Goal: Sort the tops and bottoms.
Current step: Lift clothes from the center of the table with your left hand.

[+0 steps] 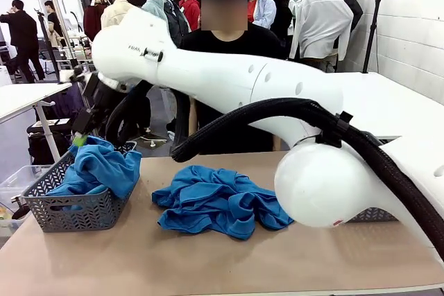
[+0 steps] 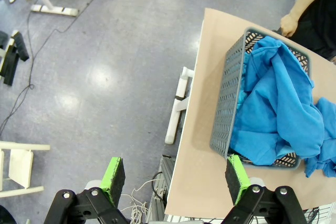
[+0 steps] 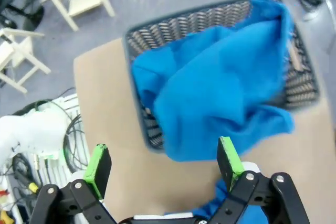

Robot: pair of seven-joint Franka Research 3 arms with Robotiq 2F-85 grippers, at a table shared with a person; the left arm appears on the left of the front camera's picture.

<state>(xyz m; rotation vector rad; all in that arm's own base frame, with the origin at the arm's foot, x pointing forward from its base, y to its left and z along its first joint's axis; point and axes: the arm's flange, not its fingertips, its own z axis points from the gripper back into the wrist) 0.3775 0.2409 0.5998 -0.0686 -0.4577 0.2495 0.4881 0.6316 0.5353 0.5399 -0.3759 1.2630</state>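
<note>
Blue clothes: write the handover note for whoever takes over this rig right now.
Left gripper: open, empty, out past the table's edge near the grey basket.
Right gripper: open, empty, above that basket.
Done: one blue garment lies in the basket, draped over its rim.
Left: the blue pile in the middle of the table is not yet sorted.
</note>
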